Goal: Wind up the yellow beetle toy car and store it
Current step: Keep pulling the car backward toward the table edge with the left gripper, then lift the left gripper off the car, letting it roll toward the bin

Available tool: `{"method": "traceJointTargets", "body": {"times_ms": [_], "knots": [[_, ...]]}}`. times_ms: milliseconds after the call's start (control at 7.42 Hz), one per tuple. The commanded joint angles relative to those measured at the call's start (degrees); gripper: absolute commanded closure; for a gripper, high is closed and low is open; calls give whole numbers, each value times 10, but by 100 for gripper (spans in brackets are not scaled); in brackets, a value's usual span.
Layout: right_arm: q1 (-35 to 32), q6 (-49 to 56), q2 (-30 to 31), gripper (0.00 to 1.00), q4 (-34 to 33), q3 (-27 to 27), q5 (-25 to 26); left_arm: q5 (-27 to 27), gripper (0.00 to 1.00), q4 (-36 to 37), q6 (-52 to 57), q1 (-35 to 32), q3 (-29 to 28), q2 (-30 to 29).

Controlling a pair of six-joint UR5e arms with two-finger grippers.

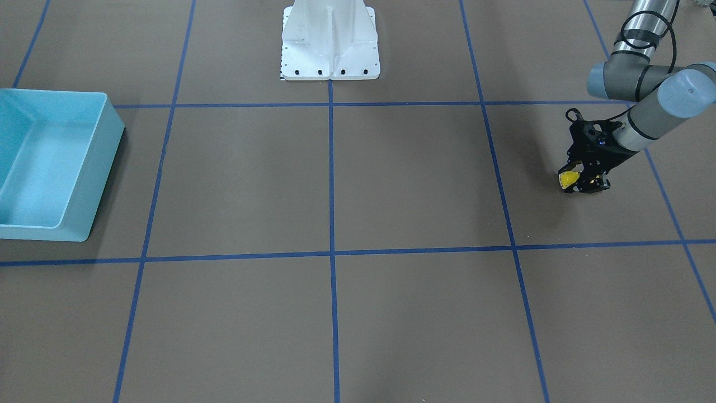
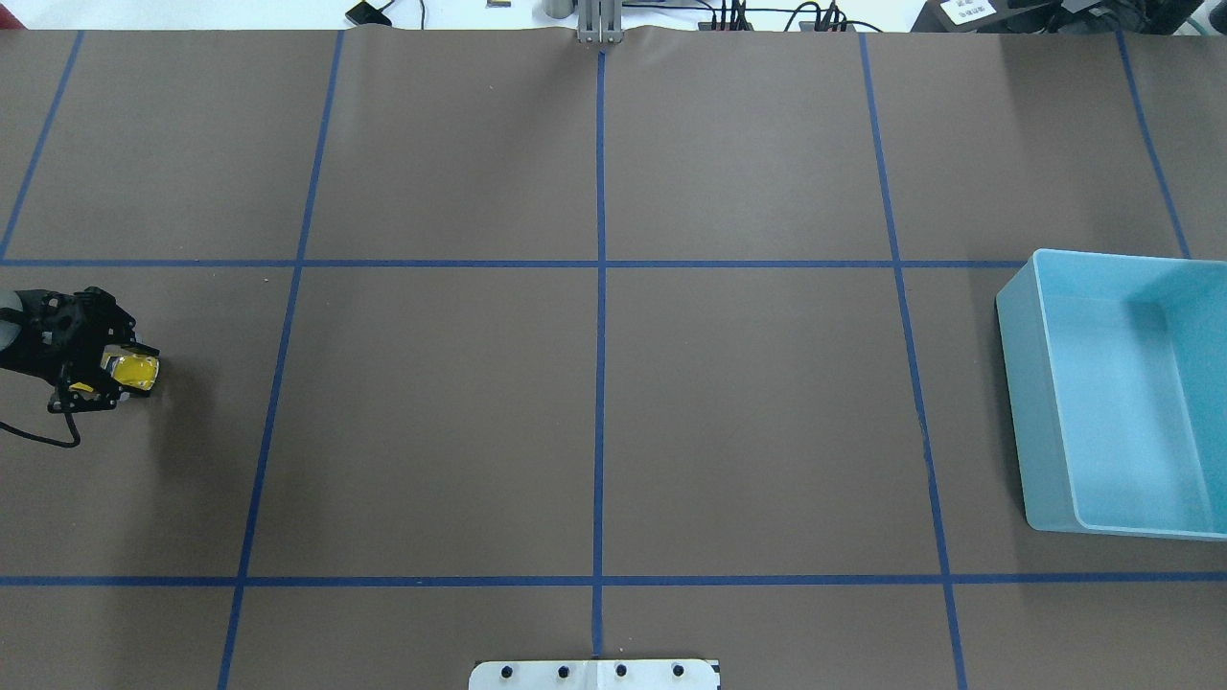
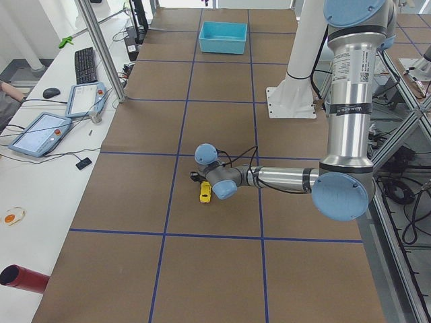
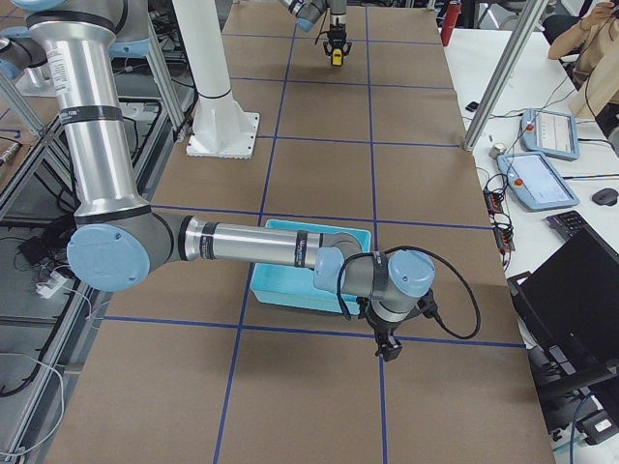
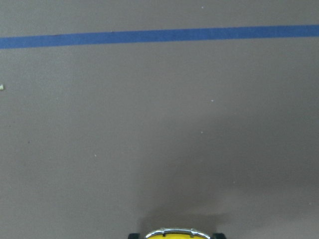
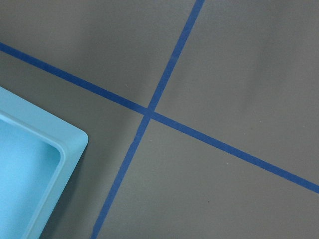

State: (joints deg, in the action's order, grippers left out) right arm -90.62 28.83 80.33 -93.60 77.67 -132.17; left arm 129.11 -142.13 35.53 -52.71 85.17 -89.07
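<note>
Left gripper [image 2: 123, 374]: low at the left end of the tabletop [image 2: 748, 412], clamped tight on the yellow beetle toy car [image 2: 135, 371].
Car heading: long axis runs along the tabletop's length, silver bumper nosing out toward the middle.
Blue bin [image 2: 1040, 422]: way off at the right end.
Right gripper [image 4: 390, 350]: hovering off the bin's corner; can't tell if it's apart or together.

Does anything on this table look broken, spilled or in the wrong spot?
Nothing stands out. The yellow beetle toy car sits between the fingers of the left tool at one end of the table. The light blue bin stands upright and looks undamaged at the other end.
</note>
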Motion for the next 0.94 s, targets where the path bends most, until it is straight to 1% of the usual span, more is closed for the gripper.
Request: {"method": "traceJointTargets", "body": {"times_ms": [0, 808], "knots": [[1, 0, 0, 0, 0, -1, 1, 0, 0, -24, -6, -5, 3, 1], [2, 0, 0, 0, 0, -4, 1, 7, 0, -32, -8, -7, 3, 9]]}}
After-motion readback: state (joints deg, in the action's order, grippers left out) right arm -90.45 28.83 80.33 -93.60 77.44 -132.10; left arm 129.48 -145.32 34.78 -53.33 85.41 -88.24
